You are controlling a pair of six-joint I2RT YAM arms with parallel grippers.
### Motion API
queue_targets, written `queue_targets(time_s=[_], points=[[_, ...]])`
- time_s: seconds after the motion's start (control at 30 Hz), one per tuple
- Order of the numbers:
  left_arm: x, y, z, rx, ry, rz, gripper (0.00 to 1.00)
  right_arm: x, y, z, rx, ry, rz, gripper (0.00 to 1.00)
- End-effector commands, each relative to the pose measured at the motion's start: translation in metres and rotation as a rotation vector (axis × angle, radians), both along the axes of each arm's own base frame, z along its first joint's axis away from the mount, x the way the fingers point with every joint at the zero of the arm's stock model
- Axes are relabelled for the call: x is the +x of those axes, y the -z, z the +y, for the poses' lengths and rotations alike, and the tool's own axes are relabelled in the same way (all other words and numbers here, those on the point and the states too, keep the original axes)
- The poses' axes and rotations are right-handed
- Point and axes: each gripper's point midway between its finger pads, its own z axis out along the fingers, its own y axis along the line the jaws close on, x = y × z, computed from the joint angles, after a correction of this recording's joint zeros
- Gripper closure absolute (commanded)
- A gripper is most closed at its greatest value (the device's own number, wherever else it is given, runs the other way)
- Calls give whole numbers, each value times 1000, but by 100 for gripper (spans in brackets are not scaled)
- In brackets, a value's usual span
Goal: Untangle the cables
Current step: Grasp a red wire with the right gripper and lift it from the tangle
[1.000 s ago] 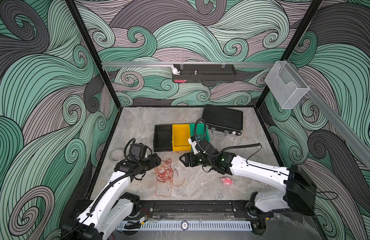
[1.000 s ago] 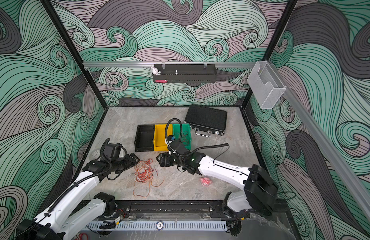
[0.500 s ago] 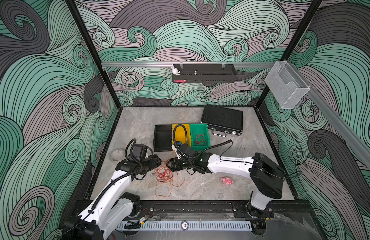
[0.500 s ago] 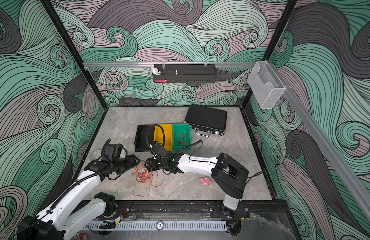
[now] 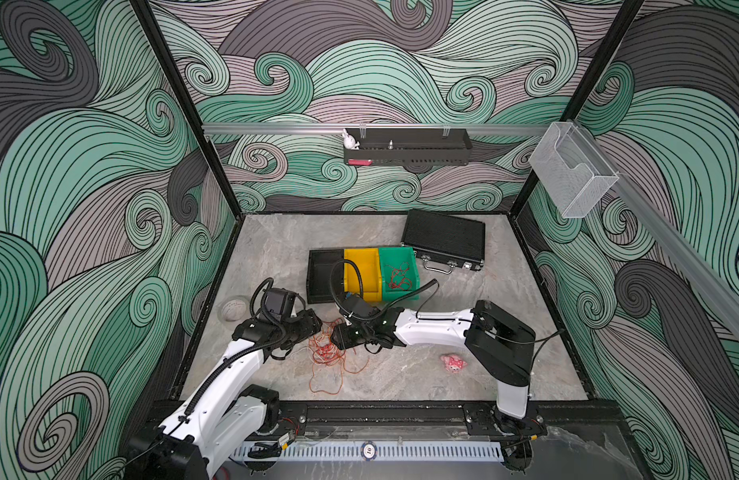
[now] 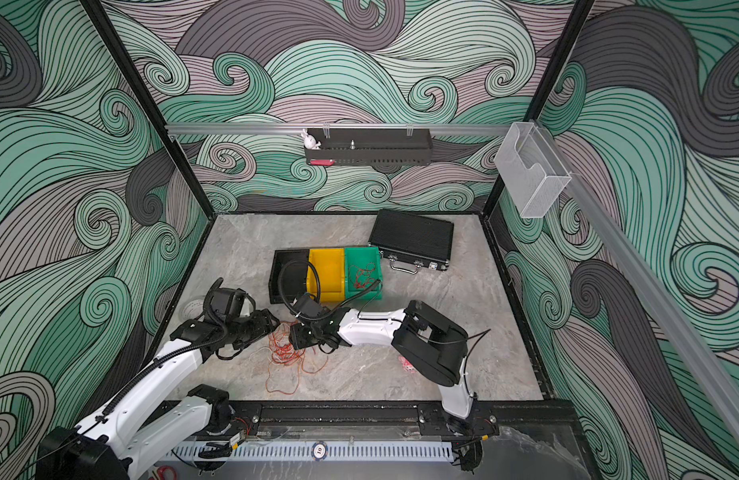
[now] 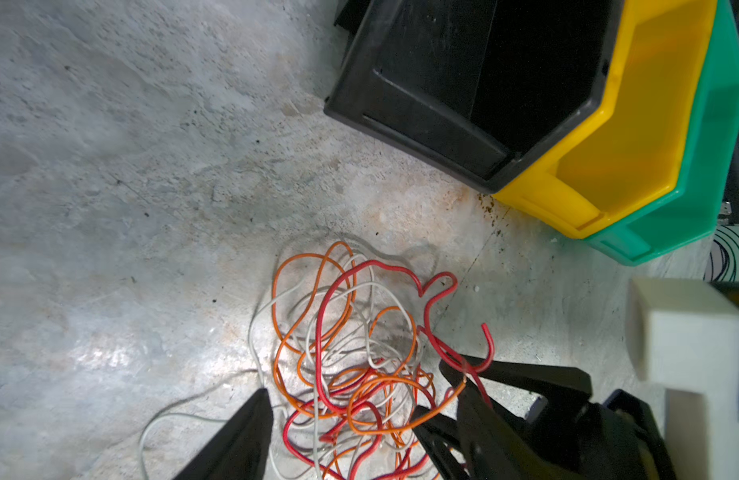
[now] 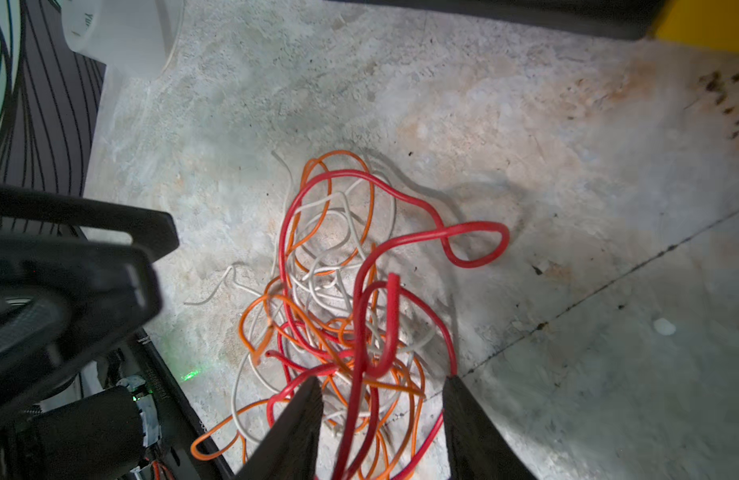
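Two finger pairs are facing each other low over the counter point(image 5: 401, 374). Left fingers point(image 7: 247, 432) are standing spread, straddling the cables point(image 5: 327, 353), which are lying tangled on the counter just in front of the black bin point(image 5: 318, 270). Right fingers point(image 8: 297, 428) are standing spread too, with red strands point(image 8: 372, 395) passing loosely between them, not pinched. More red wire point(image 5: 397, 279) is lying in the green bin point(image 5: 407, 257).

I see bare desk point(image 5: 401, 374) on the near side of the cables point(image 5: 326, 353) and rightward up to the toy point(image 5: 453, 362). Behind, the bins point(image 5: 370, 270) wall me off. The left gripper point(image 5: 316, 328) and right gripper point(image 5: 333, 336) crowd the tangle's flanks.
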Motion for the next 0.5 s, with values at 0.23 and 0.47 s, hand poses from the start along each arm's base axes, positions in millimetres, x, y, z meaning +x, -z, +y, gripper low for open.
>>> queue_targets(time_s=[0.23, 0.47], points=[[4, -1, 3, 11, -20, -32, 27, 1, 15, -14, -94, 1, -35, 71], [4, -4, 1, 1, -16, -30, 27, 6, 9, -25, -92, 23, -64, 86]])
